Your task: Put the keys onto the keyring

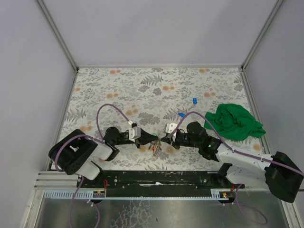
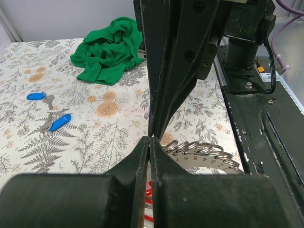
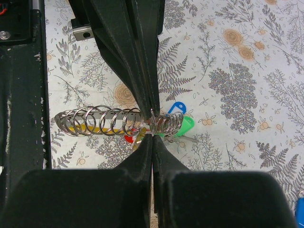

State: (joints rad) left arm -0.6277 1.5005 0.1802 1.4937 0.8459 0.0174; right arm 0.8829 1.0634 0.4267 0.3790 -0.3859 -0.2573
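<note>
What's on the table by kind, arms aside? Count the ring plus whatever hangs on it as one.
blue-tagged keys, lying loose: 2
keyring, tagged keys on it: 1
green cloth: 1
Total: 4

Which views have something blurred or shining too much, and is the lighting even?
Top external view: even, soft light, faint shadows. Left wrist view: the left tool near the lens is dark and featureless, the green cloth sharp. Right wrist view: small glints on the wire coil.
</note>
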